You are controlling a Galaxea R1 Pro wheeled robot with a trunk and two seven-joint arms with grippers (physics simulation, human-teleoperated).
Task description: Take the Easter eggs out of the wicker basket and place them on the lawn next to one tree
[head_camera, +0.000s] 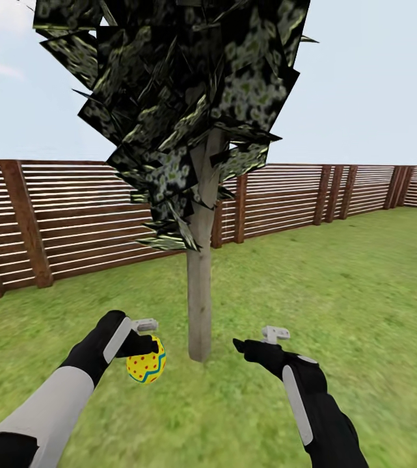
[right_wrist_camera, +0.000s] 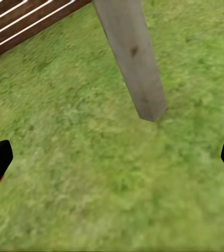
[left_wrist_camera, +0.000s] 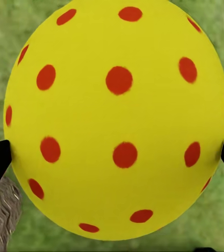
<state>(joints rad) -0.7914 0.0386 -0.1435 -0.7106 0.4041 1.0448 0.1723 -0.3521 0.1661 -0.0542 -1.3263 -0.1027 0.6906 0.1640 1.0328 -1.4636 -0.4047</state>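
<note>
Your left gripper (head_camera: 144, 344) is clamped on the glossy yellow red-dotted egg (head_camera: 146, 365), just left of the pale grey-brown tree trunk (head_camera: 200, 305) (right gripper (head_camera: 255, 342) gapes empty), so set it straight down on the mottled green grass (head_camera: 338, 305).

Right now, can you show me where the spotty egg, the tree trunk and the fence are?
Spotty egg (left_wrist_camera: 117, 118): left wrist view, middle of its shell.
Tree trunk (head_camera: 200, 286): head view, lower part.
Fence (head_camera: 71, 214): head view, slats left of the tree.

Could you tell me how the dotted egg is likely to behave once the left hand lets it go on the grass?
The egg looks rounded and glossy, so it may roll towards the trunk. The grass looks flat, so probably not far. The left hand grips only its sides, so it could slip.
</note>
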